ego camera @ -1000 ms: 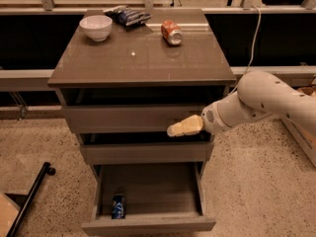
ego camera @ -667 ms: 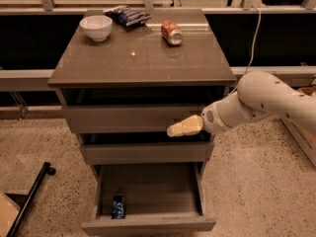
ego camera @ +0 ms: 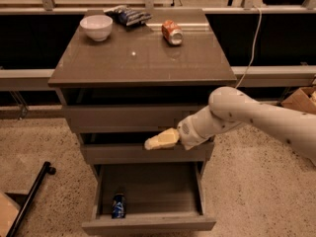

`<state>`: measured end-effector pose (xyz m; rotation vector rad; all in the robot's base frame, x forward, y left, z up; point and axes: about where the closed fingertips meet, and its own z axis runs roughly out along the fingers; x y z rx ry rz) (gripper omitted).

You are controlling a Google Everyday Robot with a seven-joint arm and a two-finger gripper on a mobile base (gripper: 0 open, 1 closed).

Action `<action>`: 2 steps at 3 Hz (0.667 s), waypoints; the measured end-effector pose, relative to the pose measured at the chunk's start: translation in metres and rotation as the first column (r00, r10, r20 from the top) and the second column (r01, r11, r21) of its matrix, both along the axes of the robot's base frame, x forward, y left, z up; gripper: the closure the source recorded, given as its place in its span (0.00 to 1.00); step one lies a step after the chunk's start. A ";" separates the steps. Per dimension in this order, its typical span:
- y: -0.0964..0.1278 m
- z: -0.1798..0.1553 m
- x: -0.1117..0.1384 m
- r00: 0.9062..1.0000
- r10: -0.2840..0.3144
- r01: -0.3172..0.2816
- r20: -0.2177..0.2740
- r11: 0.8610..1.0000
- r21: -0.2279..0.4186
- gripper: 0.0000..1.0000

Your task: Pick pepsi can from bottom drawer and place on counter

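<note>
The pepsi can (ego camera: 118, 206) is small and blue and stands in the front left corner of the open bottom drawer (ego camera: 148, 224). The counter (ego camera: 143, 58) is the glossy grey-brown top of the cabinet. My gripper (ego camera: 150, 142), with pale yellow fingers, points left in front of the middle drawer, above the open drawer and up and to the right of the can. It holds nothing.
On the counter are a white bowl (ego camera: 96, 26) at the back left, a dark snack bag (ego camera: 128, 16) at the back and an orange-red can (ego camera: 172, 32) lying on its side. A cardboard box (ego camera: 299, 100) is on the right, a black bar (ego camera: 29, 197) on the floor at left.
The gripper and arm have moved down and to the left, from the top drawer's front to the middle drawer's front. The can has not moved.
</note>
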<state>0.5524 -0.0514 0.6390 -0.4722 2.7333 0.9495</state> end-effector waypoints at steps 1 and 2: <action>0.039 -0.047 -0.005 0.997 0.037 -0.037 -0.072 0.999 0.003 0.00; 0.073 -0.094 -0.009 0.988 0.060 -0.062 -0.145 0.998 -0.012 0.00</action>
